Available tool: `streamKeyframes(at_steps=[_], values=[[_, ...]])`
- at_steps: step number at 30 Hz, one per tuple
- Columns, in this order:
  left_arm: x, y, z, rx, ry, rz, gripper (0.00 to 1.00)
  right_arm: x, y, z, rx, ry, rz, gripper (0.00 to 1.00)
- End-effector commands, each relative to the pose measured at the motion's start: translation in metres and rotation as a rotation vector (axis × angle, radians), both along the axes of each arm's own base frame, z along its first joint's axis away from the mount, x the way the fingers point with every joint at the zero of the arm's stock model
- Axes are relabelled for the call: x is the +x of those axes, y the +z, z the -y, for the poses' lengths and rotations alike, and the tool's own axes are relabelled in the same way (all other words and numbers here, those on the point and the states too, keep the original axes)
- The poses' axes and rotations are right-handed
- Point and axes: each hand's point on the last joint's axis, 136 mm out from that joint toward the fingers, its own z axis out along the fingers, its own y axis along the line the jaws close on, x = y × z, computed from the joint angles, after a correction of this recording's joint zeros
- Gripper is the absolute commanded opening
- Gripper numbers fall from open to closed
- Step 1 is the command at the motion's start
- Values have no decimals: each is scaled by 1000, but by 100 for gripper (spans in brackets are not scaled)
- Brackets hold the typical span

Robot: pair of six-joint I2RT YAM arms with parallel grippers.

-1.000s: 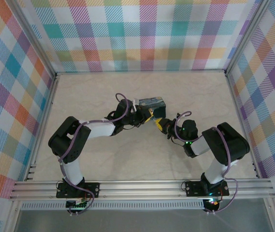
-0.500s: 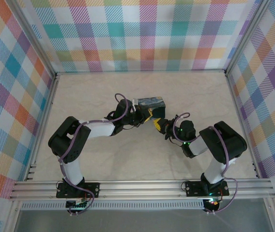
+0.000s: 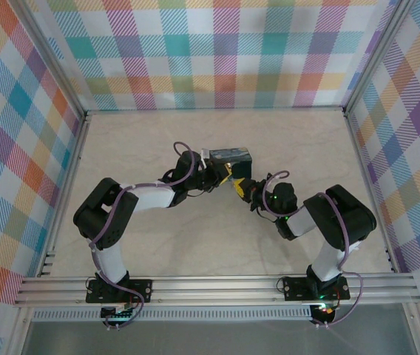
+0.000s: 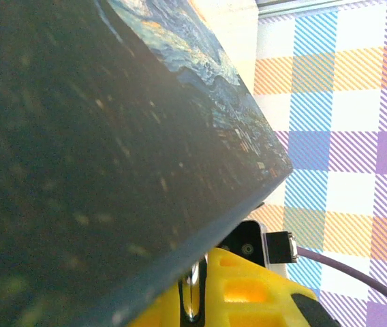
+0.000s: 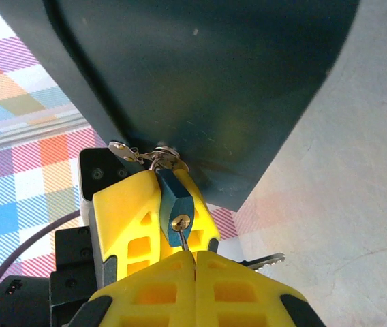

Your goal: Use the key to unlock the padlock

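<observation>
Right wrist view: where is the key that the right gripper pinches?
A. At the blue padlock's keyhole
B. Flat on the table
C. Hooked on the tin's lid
A: the key runs from the shut right gripper up to the keyhole in the padlock.

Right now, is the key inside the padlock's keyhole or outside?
Inside: the key runs from the shut right pincer into the keyhole of the blue padlock. Depth: cannot tell.
</observation>
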Motion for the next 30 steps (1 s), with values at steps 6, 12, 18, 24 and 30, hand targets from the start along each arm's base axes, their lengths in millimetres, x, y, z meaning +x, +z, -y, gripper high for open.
streamKeyframes(at_steps=[6, 12, 18, 24, 30], values=[[-36, 19, 23, -69, -172, 9, 6, 18, 19, -10, 99, 28, 12, 0], [-35, 24, 25, -77, -177, 19, 6, 20, 20, -12, 168, 30, -68, 0], [-36, 22, 27, -79, -182, 14, 6, 23, 22, -12, 151, 26, -38, 0], [-39, 23, 30, -81, -201, 11, 5, 27, 25, -10, 125, 2, 7, 0], [-45, 22, 34, -77, -228, 10, 4, 34, 30, -13, 123, -2, 17, 0]])
